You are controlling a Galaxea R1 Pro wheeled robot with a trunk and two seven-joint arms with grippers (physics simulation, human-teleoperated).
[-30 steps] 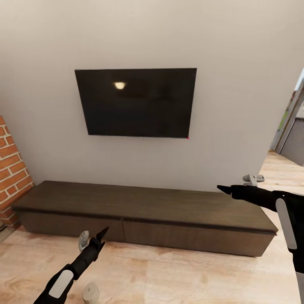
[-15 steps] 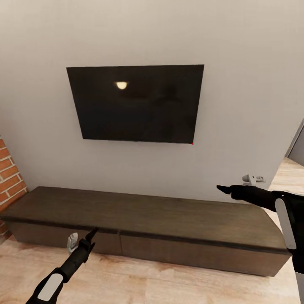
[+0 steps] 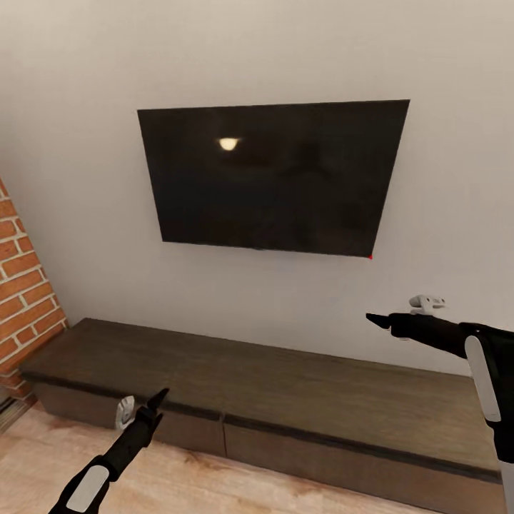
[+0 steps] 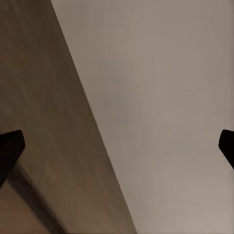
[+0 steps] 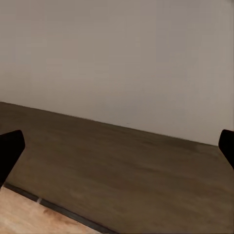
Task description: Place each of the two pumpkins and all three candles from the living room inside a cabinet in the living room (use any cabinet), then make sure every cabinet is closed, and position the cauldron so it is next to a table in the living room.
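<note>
my left gripper (image 3: 158,397) is spread wide and empty, hanging by the front edge of the long low dark-brown wooden cabinet (image 3: 285,385), whose drawer fronts sit flush. my right gripper (image 3: 377,320), equally wide and empty, hangs over the cabinet top. black flat wall-mounted tv (image 3: 275,175) above, red brick wall (image 3: 25,300) at left.

cabinet (image 3: 285,385) right end cut off by the head view's right and bottom edges; brick fireplace (image 3: 25,300) cut by the left edge; both wrist views clip the fingertips (image 4: 9,148) (image 5: 9,148) at the frame sides; drawer interiors hidden behind shut fronts
</note>
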